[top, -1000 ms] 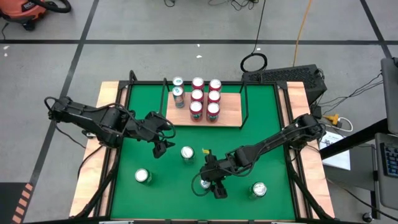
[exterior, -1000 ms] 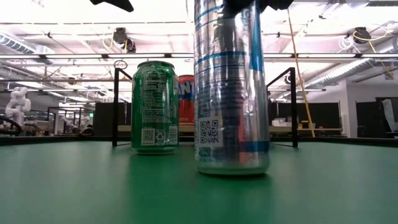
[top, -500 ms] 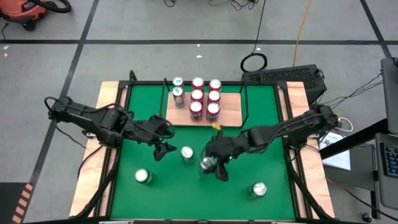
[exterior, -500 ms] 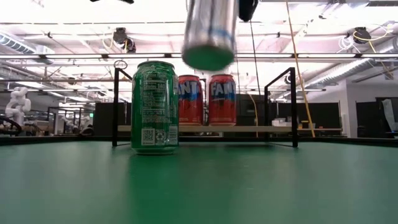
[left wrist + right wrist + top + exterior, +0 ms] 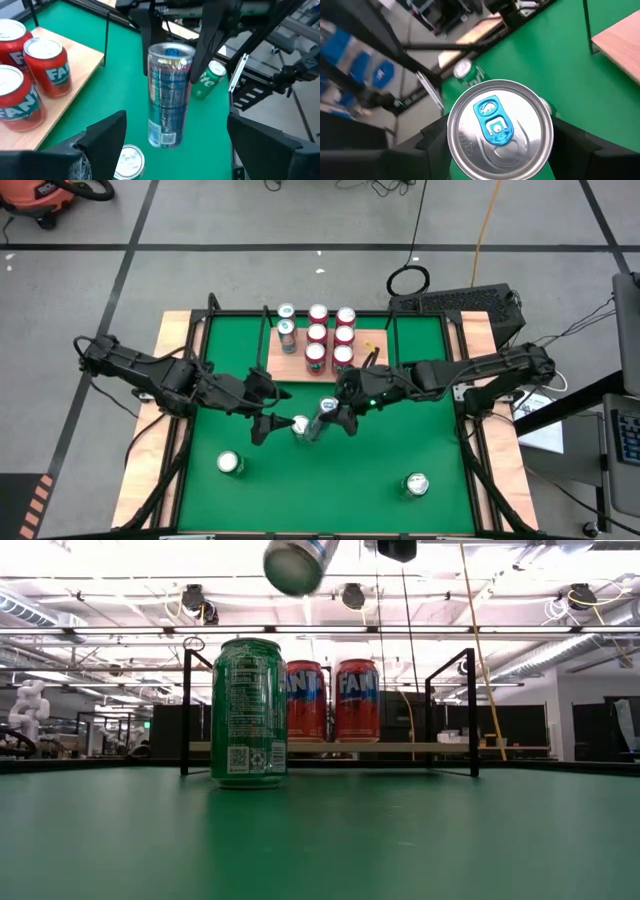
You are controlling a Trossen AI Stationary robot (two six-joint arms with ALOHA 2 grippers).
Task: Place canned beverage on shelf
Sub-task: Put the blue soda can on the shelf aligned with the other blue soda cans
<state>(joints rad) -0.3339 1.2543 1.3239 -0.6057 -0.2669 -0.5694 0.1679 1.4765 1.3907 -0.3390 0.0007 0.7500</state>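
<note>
Silver can (image 5: 167, 95) held aloft by right claw (image 5: 335, 412)

Smooth, rigid, slippery walls are best gripped mid-body; left claw (image 5: 262, 420) is spread wide, holding nothing.

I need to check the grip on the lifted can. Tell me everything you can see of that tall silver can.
The tall silver can is slim bare aluminium with blue bands and small print, and its blue pull tab is unopened. The right gripper clamps it near the top and holds it tilted in the air above the green mat, in front of the shelf. Nothing else touches it.
</note>
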